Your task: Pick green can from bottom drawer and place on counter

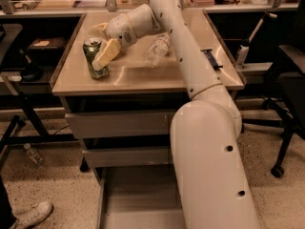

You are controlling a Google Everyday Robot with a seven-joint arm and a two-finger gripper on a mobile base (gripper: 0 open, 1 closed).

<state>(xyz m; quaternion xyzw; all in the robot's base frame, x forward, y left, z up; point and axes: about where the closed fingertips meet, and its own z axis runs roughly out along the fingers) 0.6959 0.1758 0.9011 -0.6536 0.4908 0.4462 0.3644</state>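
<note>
Green can (90,52) on the tabletop (143,78) — nearly done
Claw (97,46) has released it, upright at 8 o'clock; bottom drawer (136,197) open — only backing away seems left.

Arm (190,66) stretched forward, wrist (131,25) bent left; end effector (99,46) far left, angled downward.

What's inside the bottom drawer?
Only bare grey floor shows in the bottom drawer. The arm covers its right side, so that part is hidden. The green can stands on the counter, at the gripper.
</note>
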